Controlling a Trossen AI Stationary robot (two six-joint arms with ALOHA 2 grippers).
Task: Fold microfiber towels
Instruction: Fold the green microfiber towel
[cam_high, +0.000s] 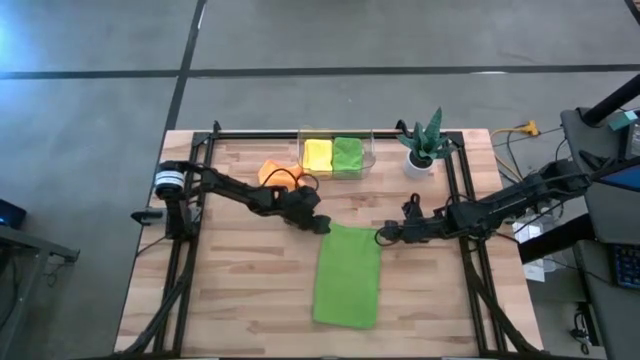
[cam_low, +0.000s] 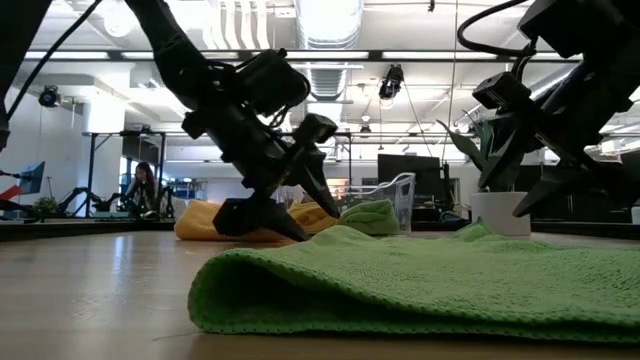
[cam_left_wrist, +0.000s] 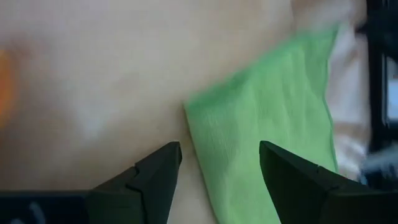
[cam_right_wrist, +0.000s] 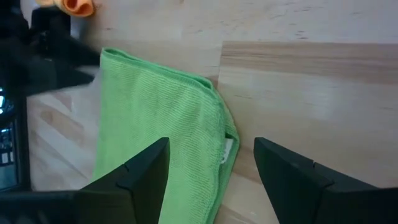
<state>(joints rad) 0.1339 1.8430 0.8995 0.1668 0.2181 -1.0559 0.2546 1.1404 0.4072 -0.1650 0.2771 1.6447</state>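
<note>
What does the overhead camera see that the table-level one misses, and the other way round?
Only overhead: the green towel's whole folded rectangle, the yellow towel in the clear bin. Only table-level: the room behind, with a person. Both: the green towel, orange towel, plant, both claws, left and right, open at the green towel's far corners.

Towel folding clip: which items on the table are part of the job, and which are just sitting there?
Part of the job:
- lime green towel, folded in half, mid-table
- left hand and right hand, both open at its far corners
- orange towel
- yellow towel and second green towel, in the clear bin

Just sitting there:
- potted plant
</note>
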